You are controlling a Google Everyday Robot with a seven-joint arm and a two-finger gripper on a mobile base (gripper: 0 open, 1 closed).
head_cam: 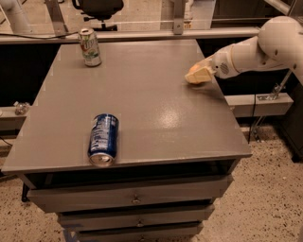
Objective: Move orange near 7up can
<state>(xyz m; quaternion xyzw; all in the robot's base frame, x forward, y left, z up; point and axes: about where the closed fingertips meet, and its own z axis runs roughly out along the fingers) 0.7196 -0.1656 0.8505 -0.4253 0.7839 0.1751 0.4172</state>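
Observation:
The 7up can point(89, 46), green and white with a silver top, stands upright at the far left corner of the grey table point(142, 94). My gripper point(197, 75), cream-coloured at the end of the white arm point(255, 49), reaches in from the right and sits low over the table's right edge, far from the 7up can. The orange shows between the gripper's fingers; it is partly hidden.
A blue can point(102, 138) lies on its side near the table's front edge, left of centre. Drawers point(135, 198) sit under the tabletop. An office chair point(98, 8) and a metal rail point(165, 34) stand behind the table.

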